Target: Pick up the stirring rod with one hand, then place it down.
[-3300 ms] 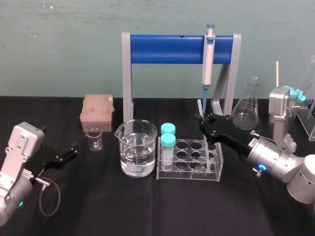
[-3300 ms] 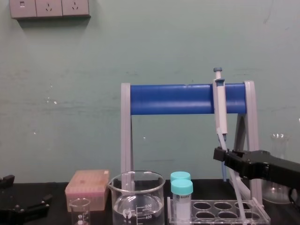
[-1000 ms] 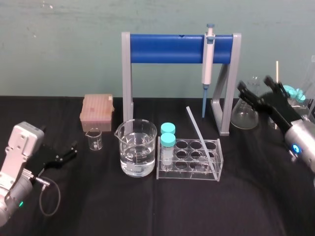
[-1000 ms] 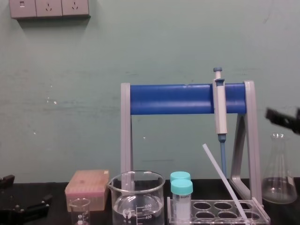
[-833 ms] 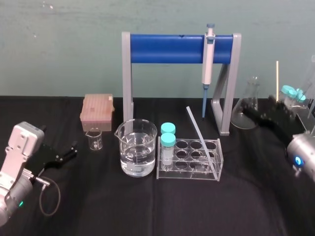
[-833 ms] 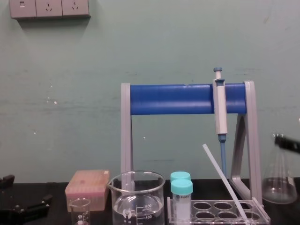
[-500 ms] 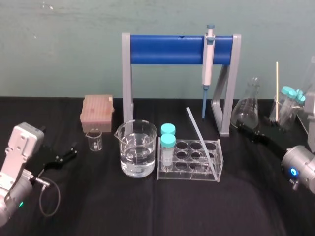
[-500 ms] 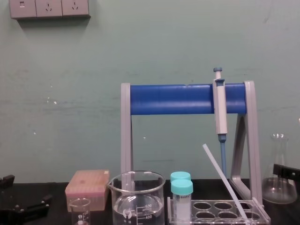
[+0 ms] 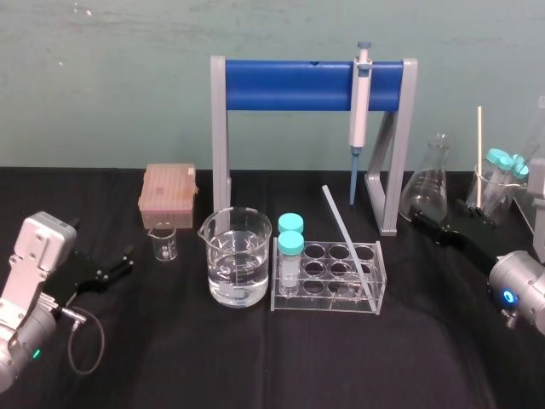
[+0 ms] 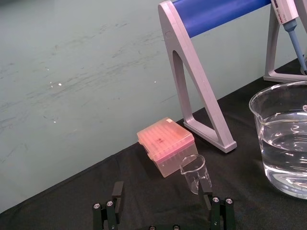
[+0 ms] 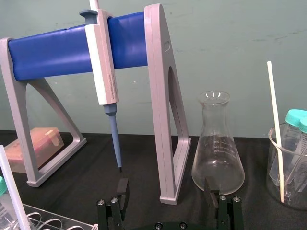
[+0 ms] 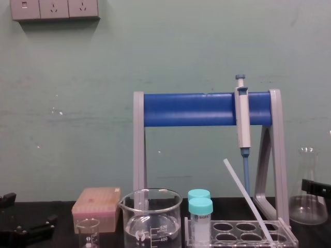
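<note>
Fingers (image 11: pixel 123 188) of the black right gripper (image 11: pixel 166 189) stand apart with nothing between them. I see that gripper low over the black tabletop (image 9: pixel 255 358), near the clear conical glass flask (image 9: pixel 426 192) and to the right of the grey-legged stand with the blue bar (image 9: pixel 306 83). It is well apart from the long, thin translucent-white glass stirring rod (image 9: pixel 345 234). That rod leans tilted in the clear plastic test-tube rack (image 9: pixel 324 300), with its lower end down in a hole at the rack's right end. Its upper end slants up and to the left, and nothing grips it. Two teal-capped tubes (image 9: pixel 290 243) stand at the rack's left end, beside the glass beaker of water (image 9: pixel 238 268). I can see the white-and-blue pipette (image 9: pixel 360 102) hanging on the blue bar. The black left gripper (image 9: pixel 119 262) sits low at the far left, its fingers also apart and empty, near the small empty beaker (image 9: pixel 163 243) and the pink tip box (image 9: pixel 168 192).
</note>
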